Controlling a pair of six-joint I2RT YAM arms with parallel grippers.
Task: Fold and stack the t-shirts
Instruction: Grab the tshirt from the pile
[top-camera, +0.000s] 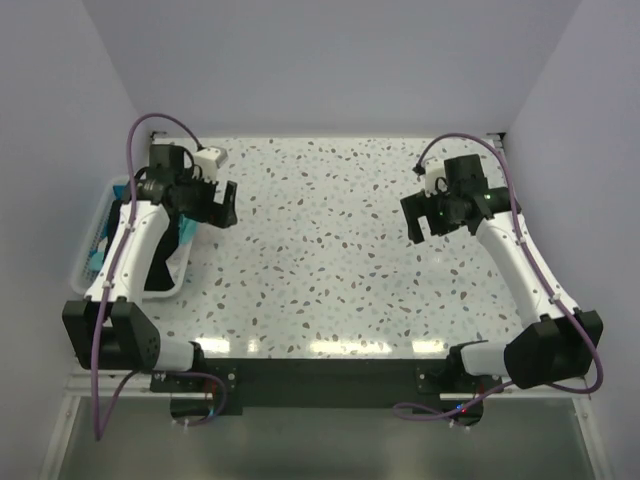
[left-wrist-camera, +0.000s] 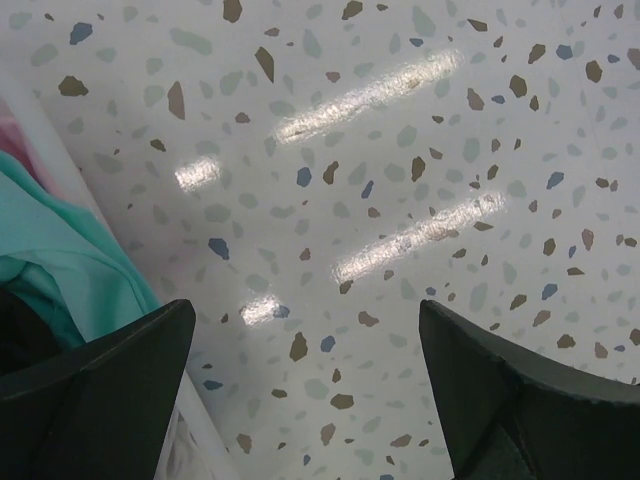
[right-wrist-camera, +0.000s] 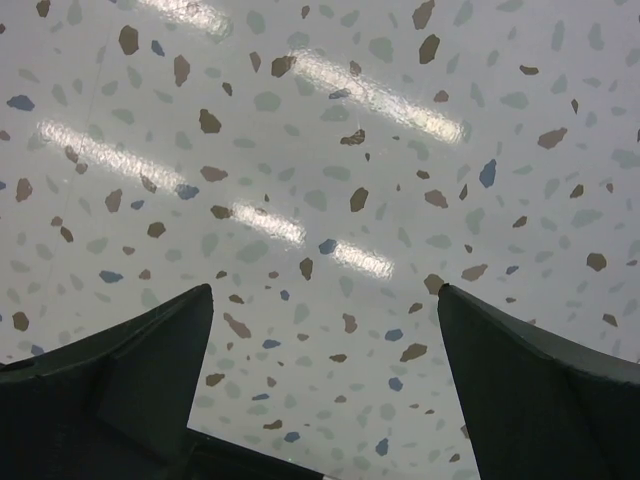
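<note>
Not started: left claw (top-camera: 222, 208) & right claw (top-camera: 418, 225) open, empty; nxt pull a t-shirt (left-wrist-camera: 70, 250) from left basket (top-camera: 79, 264).

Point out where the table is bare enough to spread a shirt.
The whole middle of the table, between the left gripper and the right gripper, is bare, back to the wall. Crowded only at the left edge: the basket of t-shirts lies under the left arm.

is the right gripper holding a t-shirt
No, the right gripper is open, and only the speckled tabletop shows in the gap.
</note>
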